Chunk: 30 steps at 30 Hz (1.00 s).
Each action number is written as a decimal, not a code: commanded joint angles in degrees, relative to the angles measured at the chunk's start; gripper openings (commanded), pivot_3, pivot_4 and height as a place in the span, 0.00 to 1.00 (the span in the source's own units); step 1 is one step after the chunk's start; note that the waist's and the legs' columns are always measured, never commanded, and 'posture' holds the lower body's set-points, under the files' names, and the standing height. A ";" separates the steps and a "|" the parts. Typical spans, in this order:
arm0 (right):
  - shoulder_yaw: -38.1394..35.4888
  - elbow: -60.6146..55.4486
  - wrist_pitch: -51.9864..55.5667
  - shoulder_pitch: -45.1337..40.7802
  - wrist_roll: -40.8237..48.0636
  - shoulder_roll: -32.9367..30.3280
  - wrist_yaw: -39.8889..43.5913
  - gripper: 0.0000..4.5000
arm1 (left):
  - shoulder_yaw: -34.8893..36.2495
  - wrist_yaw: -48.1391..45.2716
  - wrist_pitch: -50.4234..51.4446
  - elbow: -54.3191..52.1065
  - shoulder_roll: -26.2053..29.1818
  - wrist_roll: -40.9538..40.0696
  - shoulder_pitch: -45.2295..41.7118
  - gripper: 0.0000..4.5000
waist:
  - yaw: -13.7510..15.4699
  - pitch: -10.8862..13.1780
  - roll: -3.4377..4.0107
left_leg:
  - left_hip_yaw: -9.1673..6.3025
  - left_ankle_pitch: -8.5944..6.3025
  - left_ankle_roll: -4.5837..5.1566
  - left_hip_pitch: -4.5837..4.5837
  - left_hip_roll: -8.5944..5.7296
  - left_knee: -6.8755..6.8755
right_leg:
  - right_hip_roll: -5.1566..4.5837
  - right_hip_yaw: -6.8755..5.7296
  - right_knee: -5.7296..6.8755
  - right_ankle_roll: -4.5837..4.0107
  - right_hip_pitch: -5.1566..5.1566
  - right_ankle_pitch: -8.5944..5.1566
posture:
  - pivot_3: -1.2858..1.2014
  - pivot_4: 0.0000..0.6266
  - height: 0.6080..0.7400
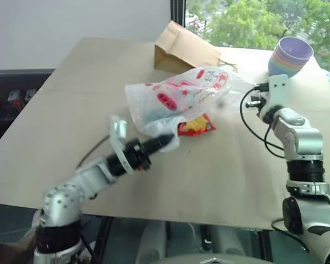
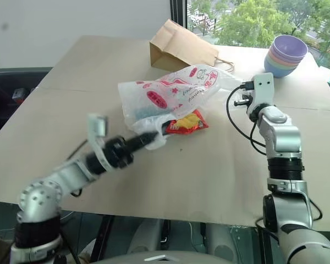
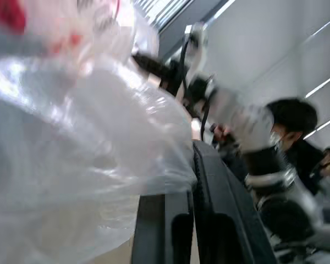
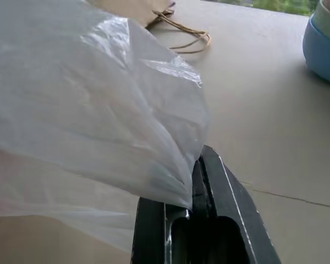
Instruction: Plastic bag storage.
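Note:
The plastic bag (image 1: 179, 94), thin translucent white with red print, stretches across the middle of the table (image 1: 220, 170) between my two grippers. My left gripper (image 1: 166, 141) is shut on the bag's near left end, and film bunches over its black fingers (image 3: 209, 187) in the left wrist view. My right gripper (image 4: 197, 171) is shut on the bag's right edge, where the film is pinched between its fingers. In the head views my right wrist (image 1: 275, 91) sits just right of the bag.
A small red snack packet (image 1: 197, 125) lies on the table under the bag. A brown paper bag (image 1: 181, 49) lies at the back, and stacked pastel bowls (image 1: 289, 55) stand at the back right. A person (image 3: 294, 129) is beyond my right arm.

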 commanded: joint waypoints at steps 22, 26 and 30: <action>1.69 11.86 13.74 -34.33 7.00 -28.21 20.50 0.00 | 3.27 -13.78 -2.76 49.77 5.60 24.11 -56.84 0.02 | -0.47 0.22 0.10 | 0.18 -0.15 0.19 -0.36 -0.27 -0.39 | -0.27 0.12 -0.56 0.17 -0.28 -0.07 | 0.52 0.24 1.00; -3.35 -1.50 21.13 -23.47 10.44 -28.11 18.36 0.00 | 1.54 -13.87 1.06 37.54 4.29 24.93 -48.56 0.02 | -0.27 0.21 0.11 | 0.15 -0.15 0.19 -0.30 -0.23 -0.36 | -0.24 0.11 -0.49 0.17 -0.20 -0.07 | 0.52 0.24 1.00; -13.50 -19.36 32.04 -10.44 13.67 -20.82 10.85 0.00 | 2.28 -14.53 8.89 17.76 5.23 19.56 -29.72 0.18 | -0.45 0.18 0.15 | 0.18 -0.12 0.14 -0.15 -0.04 -0.25 | -0.30 0.35 -0.25 0.17 -0.18 -0.07 | 0.52 0.24 1.00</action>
